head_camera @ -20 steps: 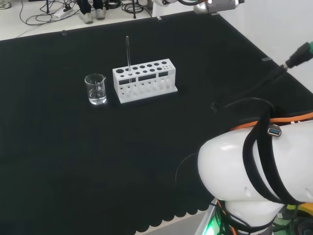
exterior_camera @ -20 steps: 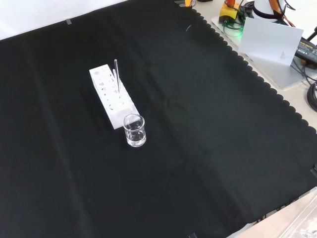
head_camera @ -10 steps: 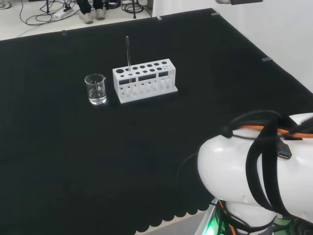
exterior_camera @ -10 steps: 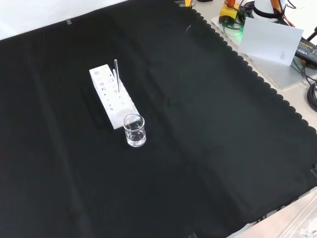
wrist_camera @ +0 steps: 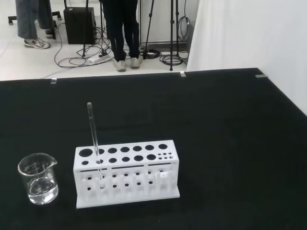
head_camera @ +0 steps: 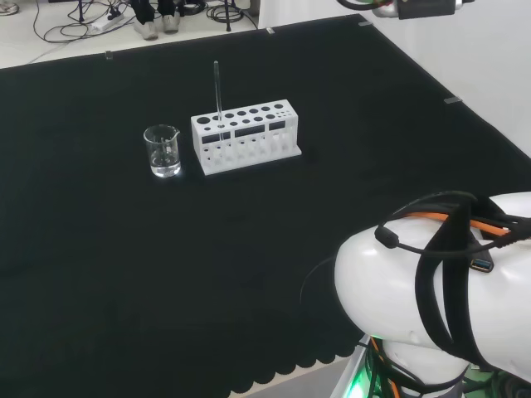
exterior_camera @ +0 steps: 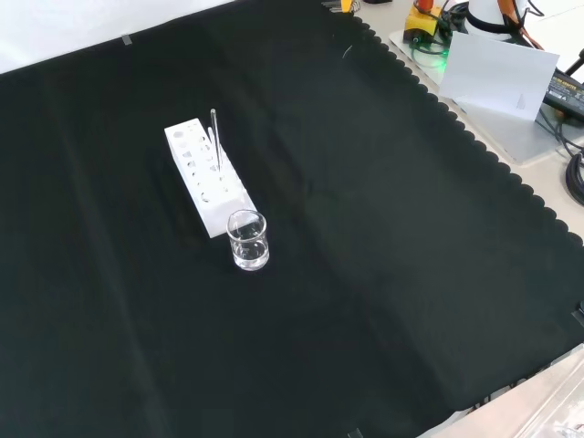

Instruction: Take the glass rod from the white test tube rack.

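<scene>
A thin clear glass rod (head_camera: 216, 87) stands upright in a hole near the beaker end of the white test tube rack (head_camera: 245, 137), rising well above it. The front view has the rod (exterior_camera: 214, 137) and the rack (exterior_camera: 208, 178) left of centre on the black cloth. From the wrist view, the rod (wrist_camera: 93, 139) and the rack (wrist_camera: 125, 175) lie ahead and lower down, some way off. A grey and white end part of the arm (head_camera: 411, 7) shows at the head view's top edge, far to the right of the rack.
A small clear beaker (head_camera: 163, 151) with a little liquid stands close to the rack's rod end, also in the front view (exterior_camera: 247, 240) and the wrist view (wrist_camera: 38, 178). The arm's white link (head_camera: 431, 307) bulks at the head view's lower right. Cables and stands lie beyond the cloth.
In the head view the arm's white link and its cables have shifted, and the part at the top edge has moved right. Rod, rack and beaker have stayed put.
</scene>
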Motion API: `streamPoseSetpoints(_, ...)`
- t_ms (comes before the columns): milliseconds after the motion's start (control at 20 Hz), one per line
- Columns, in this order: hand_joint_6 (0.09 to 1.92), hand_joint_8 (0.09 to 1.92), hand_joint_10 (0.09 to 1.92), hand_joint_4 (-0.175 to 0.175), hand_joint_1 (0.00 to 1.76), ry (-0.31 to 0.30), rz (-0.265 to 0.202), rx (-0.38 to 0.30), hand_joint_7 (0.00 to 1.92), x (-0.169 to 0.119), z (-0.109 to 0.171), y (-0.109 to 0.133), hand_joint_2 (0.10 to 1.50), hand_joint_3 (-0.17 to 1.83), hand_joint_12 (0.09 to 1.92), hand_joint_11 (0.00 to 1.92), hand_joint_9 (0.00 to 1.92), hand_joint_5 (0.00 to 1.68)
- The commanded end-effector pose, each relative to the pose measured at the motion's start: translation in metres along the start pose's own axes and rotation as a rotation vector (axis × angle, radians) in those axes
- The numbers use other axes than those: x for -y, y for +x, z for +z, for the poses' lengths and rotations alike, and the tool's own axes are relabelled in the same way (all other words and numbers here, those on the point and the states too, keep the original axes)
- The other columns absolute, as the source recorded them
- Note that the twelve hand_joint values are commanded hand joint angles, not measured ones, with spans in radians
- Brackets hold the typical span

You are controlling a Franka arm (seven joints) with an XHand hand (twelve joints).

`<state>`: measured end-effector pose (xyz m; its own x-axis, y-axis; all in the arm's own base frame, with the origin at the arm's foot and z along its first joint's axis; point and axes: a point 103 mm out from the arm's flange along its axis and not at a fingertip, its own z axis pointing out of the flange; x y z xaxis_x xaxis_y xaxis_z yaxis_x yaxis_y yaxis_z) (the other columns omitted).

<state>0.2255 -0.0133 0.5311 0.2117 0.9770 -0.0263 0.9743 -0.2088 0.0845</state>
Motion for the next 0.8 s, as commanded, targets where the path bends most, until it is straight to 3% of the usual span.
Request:
streamPoseSetpoints(50,0.09,0.28,0.68,-0.063,0.6,0.012,-0.003,-0.003,0.0,-0.009,0.003,0.0,0.86,0.35,1.18,0.0,0.0,0.02)
streamPoseSetpoints(550,0.09,0.49,0.84,-0.068,0.59,0.033,-0.047,-0.007,0.0,-0.071,0.023,0.011,0.87,0.36,1.34,0.0,0.02,0.07)
streamPoseSetpoints(800,0.09,0.61,0.86,-0.093,0.57,0.047,-0.082,0.01,0.0,-0.106,0.034,0.017,0.88,0.37,1.4,0.0,0.07,0.1)
